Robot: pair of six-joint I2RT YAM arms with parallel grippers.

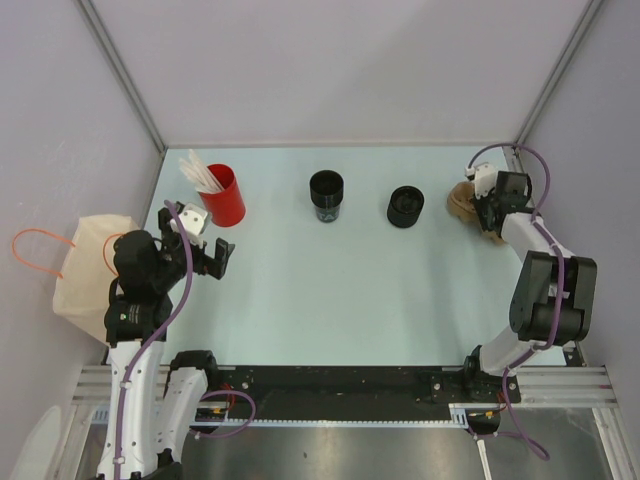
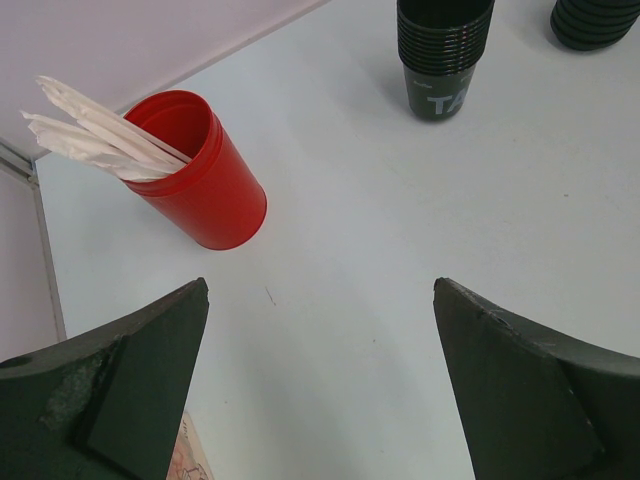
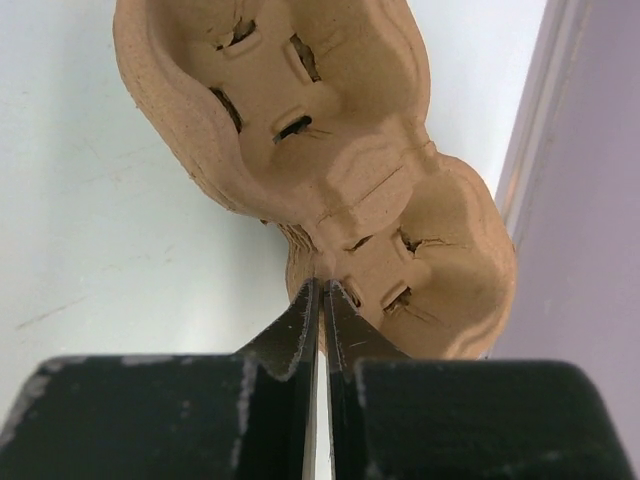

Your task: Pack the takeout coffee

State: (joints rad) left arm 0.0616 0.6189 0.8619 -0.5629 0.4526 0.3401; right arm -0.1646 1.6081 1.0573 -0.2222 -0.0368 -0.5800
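left hand: the left hand (image 1: 208, 238) is released, its two dark fingers (image 2: 130, 390) spread wide with nothing between them; it hovers over the left side of the pale blue worktop (image 1: 330, 290).
right hand: the right hand (image 3: 322, 290) is clenched, its fingertips pressed almost together on the near edge of the brown moulded-pulp cup carrier (image 3: 330, 150); in the top view it sits in the upper right corner of the worktop.
task thing: the small round black disposable cup (image 1: 326, 193) stands upright and alone in the upper middle of the top view, well apart from both hands; the left wrist view shows it at the top edge, right of centre, with ridged rings below the rim and white lettering on its side.
red cup: a red plastic cup (image 1: 222, 195) stands upright in the upper left of the top view, just beyond the left hand, and holds white sticks (image 2: 90, 135) that lean out to the left.
other black item: a squat black round piece (image 1: 405, 206) rests between the black disposable cup and the cup carrier, touching neither.
carrier: it lies against the right wall in the right wrist view; two cup wells with slit flaps show.
bag: a cream paper bag with orange handles (image 1: 85, 270) sits off the left edge of the worktop, beside the left arm.
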